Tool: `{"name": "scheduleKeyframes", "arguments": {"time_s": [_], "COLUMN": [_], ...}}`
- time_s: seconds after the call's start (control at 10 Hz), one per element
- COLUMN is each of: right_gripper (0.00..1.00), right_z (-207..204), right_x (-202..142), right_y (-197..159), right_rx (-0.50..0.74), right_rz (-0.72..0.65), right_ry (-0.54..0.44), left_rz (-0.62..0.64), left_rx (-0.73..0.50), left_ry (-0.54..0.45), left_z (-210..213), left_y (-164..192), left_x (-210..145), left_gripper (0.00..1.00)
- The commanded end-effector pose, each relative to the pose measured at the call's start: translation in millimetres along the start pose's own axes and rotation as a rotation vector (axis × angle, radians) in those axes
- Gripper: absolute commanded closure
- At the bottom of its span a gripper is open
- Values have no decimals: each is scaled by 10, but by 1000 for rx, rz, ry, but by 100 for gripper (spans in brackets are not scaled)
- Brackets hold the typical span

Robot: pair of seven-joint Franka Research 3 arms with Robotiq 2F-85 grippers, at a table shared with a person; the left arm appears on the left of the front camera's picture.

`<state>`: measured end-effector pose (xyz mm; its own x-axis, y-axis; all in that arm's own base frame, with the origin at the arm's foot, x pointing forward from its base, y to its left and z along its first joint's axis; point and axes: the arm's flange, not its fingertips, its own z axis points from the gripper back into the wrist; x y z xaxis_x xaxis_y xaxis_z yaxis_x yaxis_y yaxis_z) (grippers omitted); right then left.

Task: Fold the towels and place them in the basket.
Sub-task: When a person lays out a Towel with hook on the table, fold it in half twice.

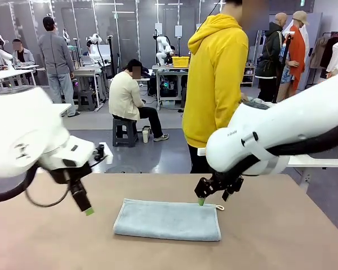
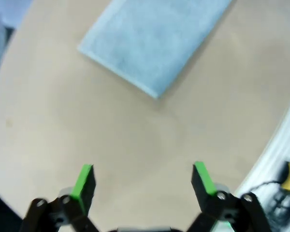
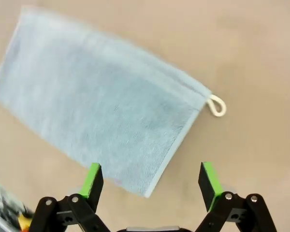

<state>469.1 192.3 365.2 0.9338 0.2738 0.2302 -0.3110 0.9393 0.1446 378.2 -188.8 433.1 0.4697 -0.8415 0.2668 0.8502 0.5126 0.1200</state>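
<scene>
We find the grey-blue towel [image 1: 168, 220] lying folded flat. Right gripper [image 3: 151, 166] hovers at the towel's loop [image 3: 216, 105] corner, left gripper [image 2: 143, 168] off its opposite end. Both sets of fingers are apart and empty. We judge that the final fold and basket placement are not yet done.

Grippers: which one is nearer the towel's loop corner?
The right gripper, open over the towel near its white loop; the left gripper hangs open past the opposite end.

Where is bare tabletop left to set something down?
Bare table runs right of the towel, along the near edge before it, and left of it under the left gripper. Crowded: the towel's far right corner, under the right gripper.
</scene>
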Motion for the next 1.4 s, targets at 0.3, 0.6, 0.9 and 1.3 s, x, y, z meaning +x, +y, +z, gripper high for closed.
{"name": "scheduleKeyframes", "arguments": {"time_s": [0.3, 0.6, 0.9, 1.3], "right_gripper": [0, 0, 0, 0], "right_z": [-348, -306, -339, -490], "right_x": [22, -79, -69, 69], "right_y": [22, -54, -45, -58], "right_rx": [-27, -23, -21, -79], "right_rz": [-309, -262, -271, -376], "right_ry": [36, 29, 48, 76], "left_rz": [127, 112, 112, 112], "left_rx": [-16, -25, -25, -25], "left_ry": [-3, -17, -17, -17], "left_z": [222, 277, 277, 277], "left_y": [-263, -92, -92, -92], "left_x": [-574, -330, -330, -330], "left_gripper": [0, 0, 0, 0]}}
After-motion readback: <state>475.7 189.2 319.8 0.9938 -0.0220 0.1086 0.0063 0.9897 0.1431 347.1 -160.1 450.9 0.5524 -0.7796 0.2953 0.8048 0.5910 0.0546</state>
